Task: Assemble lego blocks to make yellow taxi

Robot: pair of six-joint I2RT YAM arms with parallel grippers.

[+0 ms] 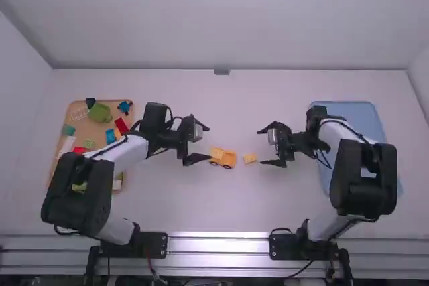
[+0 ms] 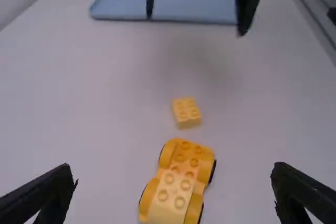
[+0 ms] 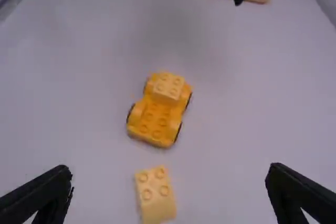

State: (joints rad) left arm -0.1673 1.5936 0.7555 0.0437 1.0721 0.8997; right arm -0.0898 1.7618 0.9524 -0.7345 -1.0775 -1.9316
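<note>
Both jaws, left (image 1: 202, 143) and right (image 1: 266, 145), are spread wide! Between them on the table (image 1: 224, 222), the yellow car (image 1: 228, 159), 1 block aboard, with 1 loose yellow block (image 1: 250, 158) just beside it!

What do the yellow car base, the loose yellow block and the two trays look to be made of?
Car base and loose block: molded plastic, fairly matte; round studs and even color suggest it. Blue tray: probably plastic, smooth and evenly colored, though painted metal is possible. Tan tray: likely wood, from its warm brown tone, but wood-colored plastic can't be excluded.
</note>
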